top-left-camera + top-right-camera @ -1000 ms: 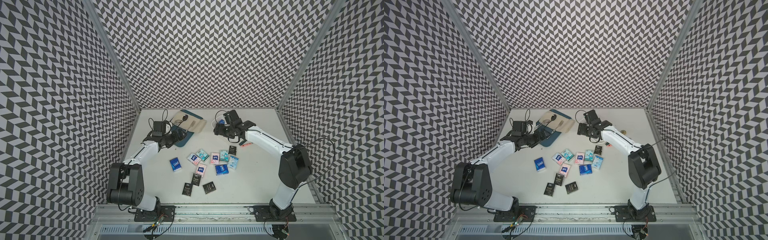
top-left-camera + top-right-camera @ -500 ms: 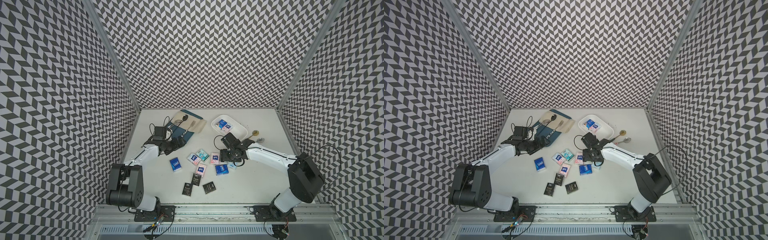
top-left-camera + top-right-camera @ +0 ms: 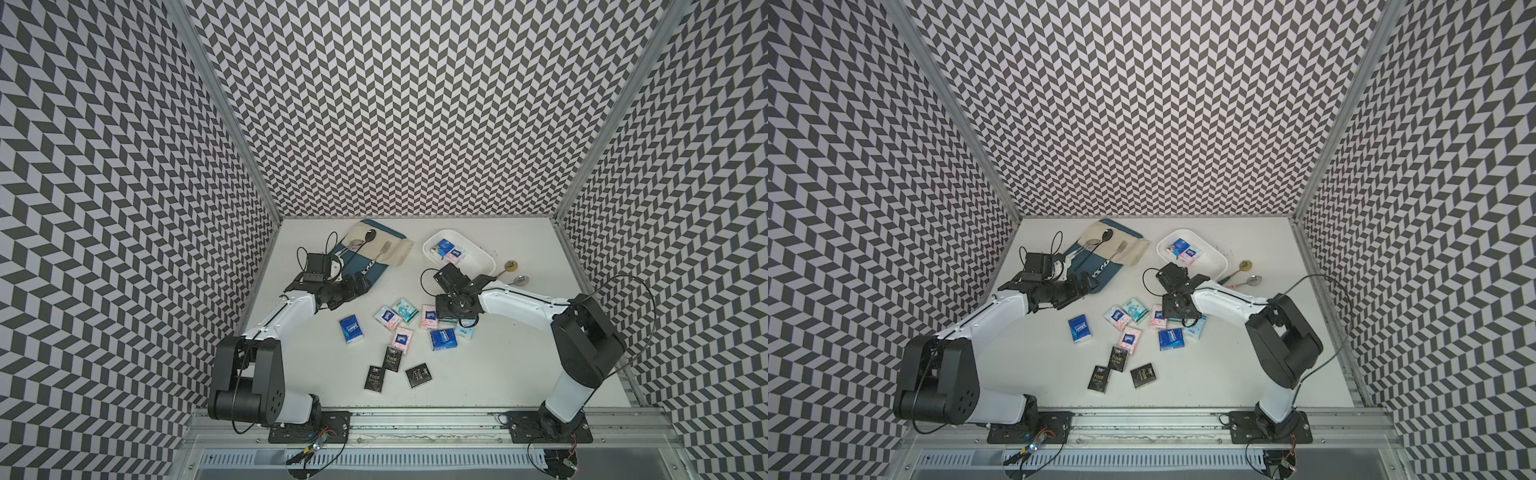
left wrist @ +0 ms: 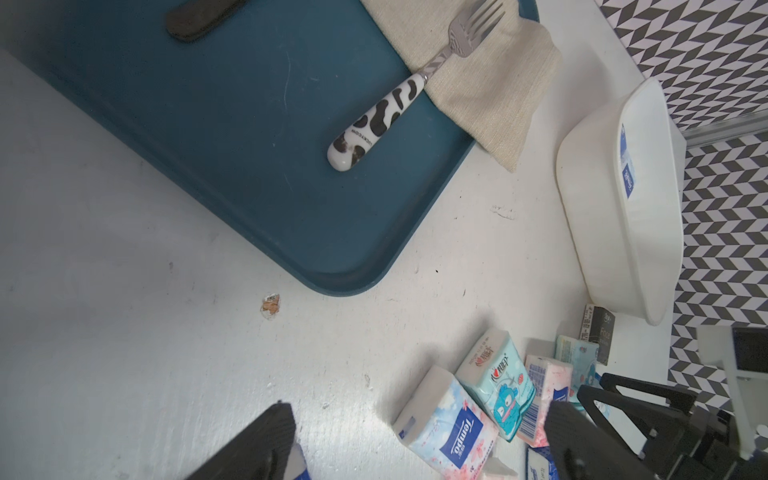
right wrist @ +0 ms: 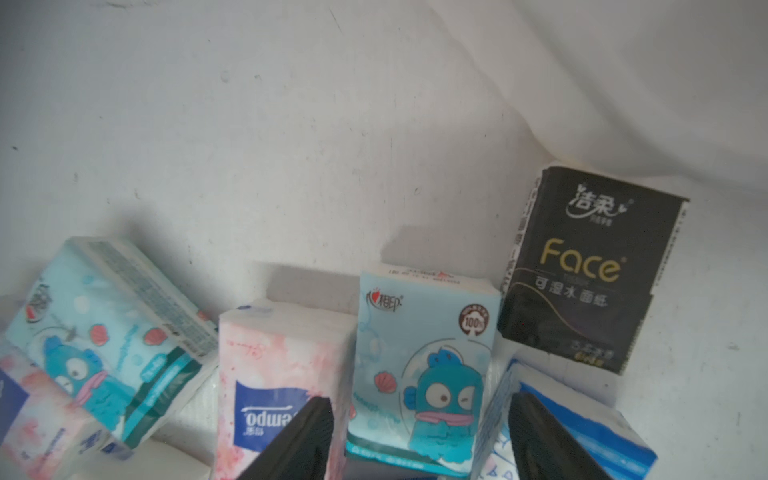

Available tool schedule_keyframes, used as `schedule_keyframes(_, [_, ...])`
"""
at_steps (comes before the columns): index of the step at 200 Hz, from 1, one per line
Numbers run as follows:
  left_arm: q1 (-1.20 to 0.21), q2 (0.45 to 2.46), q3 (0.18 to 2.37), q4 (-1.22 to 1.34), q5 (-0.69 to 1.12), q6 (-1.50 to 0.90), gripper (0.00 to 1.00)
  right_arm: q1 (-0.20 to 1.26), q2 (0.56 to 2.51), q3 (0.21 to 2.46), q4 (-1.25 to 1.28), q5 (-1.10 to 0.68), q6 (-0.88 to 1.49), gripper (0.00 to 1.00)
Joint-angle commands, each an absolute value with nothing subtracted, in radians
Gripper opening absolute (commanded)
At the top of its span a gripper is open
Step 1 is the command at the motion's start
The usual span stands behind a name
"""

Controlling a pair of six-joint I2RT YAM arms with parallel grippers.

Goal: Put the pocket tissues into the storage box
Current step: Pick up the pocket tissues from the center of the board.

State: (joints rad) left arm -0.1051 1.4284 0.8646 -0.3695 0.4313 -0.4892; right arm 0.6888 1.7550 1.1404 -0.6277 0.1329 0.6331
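The storage box (image 3: 478,261) is white, the tray (image 4: 249,166) dark blue.

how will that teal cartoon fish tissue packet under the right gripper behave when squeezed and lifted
The teal cartoon-fish plastic tissue packet looks soft and puffy, so it will probably squash when pinched. Its glossy wrap may be slippery. It lies flat, right beside the pink-white packet, which might get nudged.
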Motion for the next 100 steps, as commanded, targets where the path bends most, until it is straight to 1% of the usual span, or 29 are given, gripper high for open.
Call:
schedule_keyframes(1, [-0.11,1.402,0.857,-0.38,0.424,-0.472,1.0,0.687,1.778,1.151,-0.596,0.158,0.644,0.69])
schedule_keyframes(52, [-0.109,1.401,0.857,-0.38,0.425,-0.473,1.0,0.686,1.827,1.164,-0.583,0.152,0.647,0.67])
schedule_keyframes(78, [-0.109,1.397,0.856,-0.38,0.422,-0.472,1.0,0.686,1.819,1.16,-0.586,0.154,0.647,0.57])
schedule_keyframes(100, [-0.109,1.396,0.856,-0.378,0.422,-0.474,1.0,0.686,1.789,1.16,-0.594,0.154,0.646,0.52])
